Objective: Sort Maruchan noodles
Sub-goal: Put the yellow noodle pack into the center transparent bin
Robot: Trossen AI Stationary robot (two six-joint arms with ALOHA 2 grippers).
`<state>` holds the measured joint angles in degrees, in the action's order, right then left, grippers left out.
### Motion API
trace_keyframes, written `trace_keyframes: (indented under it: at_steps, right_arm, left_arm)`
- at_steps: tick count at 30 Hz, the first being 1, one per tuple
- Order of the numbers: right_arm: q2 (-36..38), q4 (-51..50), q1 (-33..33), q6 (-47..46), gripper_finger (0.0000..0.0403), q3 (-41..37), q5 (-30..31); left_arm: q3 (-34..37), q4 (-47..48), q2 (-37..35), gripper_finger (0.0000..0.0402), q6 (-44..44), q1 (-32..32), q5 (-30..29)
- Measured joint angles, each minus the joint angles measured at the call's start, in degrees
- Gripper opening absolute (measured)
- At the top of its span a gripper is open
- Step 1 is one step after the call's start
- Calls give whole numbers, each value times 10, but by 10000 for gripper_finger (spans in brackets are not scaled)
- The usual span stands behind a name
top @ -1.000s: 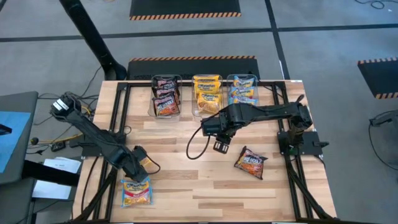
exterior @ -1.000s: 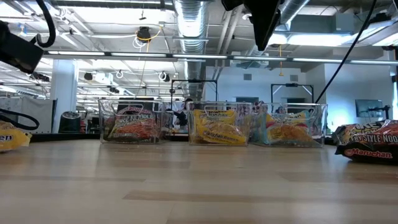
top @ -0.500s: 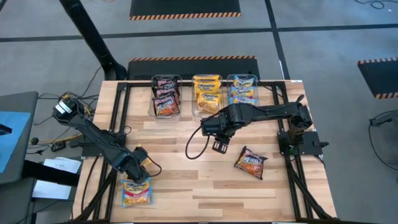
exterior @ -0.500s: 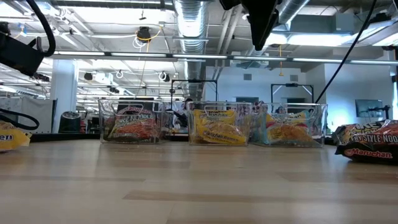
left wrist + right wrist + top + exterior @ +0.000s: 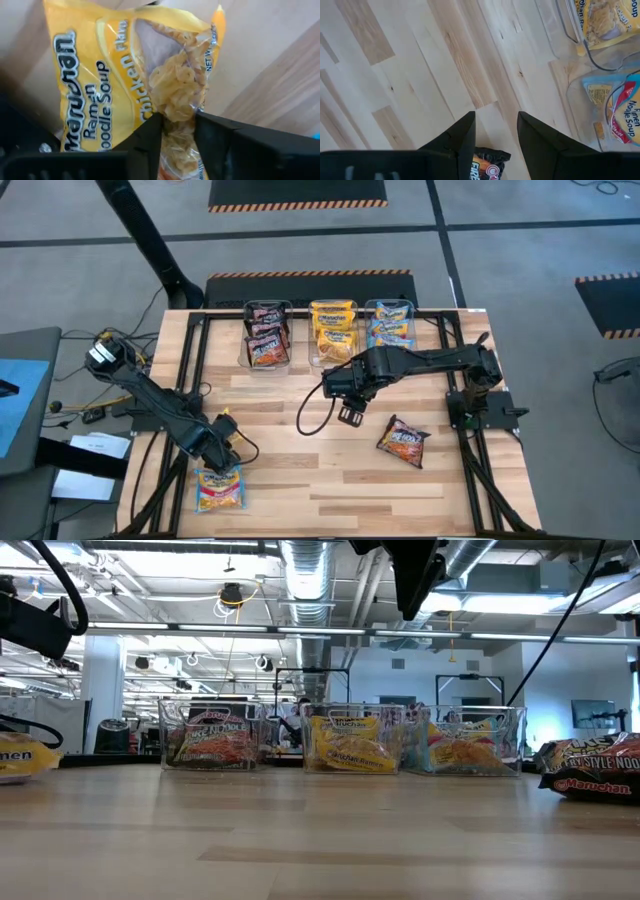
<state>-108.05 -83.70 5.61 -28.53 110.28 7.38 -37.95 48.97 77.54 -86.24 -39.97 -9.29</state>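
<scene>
A blue-edged Maruchan noodle packet [image 5: 220, 490] lies flat near the table's near left corner, with a yellow one just beyond it. My left gripper [image 5: 222, 463] stands over the yellow one's near part, shut on it [image 5: 177, 120]. A dark red-black packet [image 5: 404, 441] lies flat on the right half of the table. My right gripper [image 5: 348, 416] hangs open above the bare wood at mid-table, to the left of that packet, with nothing between its fingers [image 5: 496, 117]. My left gripper pinches a puckered part of the yellow packet's face [image 5: 176, 107] between its two fingers, near the packet's near end. The fingers come from above, slanting toward the near edge. The packet's far part still lies on the table.
Three clear tubs stand in a row at the far edge: the left one [image 5: 266, 340] holds dark packets, the middle one [image 5: 333, 330] yellow ones, the right one [image 5: 390, 325] blue-yellow ones. Black frame rails [image 5: 190, 380] run along the table's left and right sides.
My left gripper has gone down and a little toward the far edge onto the yellow packet, whose end has shifted slightly in the low view. My right gripper has drifted a little toward the table's left, still above the wood.
</scene>
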Motion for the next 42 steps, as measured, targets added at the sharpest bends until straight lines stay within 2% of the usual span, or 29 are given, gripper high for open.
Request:
trace_keyframes:
  at_steps: [6, 11, 26, 35, 39, 42]
  right_arm:
    - [0, 0, 0, -4, 169, 0, 0]
    - [0, 0, 0, -21, 169, 0, 0]
    - [0, 0, -17, -31, 138, 0, 0]
    - [0, 0, -52, 1, 135, 0, -3]
    - [0, 19, -81, 40, 135, 0, -46]
    - [0, 50, -105, 78, 135, 0, -101]
  left_arm:
    - [0, -10, 0, 28, 39, 0, -13]
    - [-16, -3, 7, 8, 82, 1, -49]
    - [-101, 5, 7, 3, 207, 8, -168]
    - [-162, 29, 5, 2, 337, 49, -231]
    - [-189, 44, 5, 2, 407, 74, -249]
    - [-208, 58, 5, 2, 461, 93, -270]
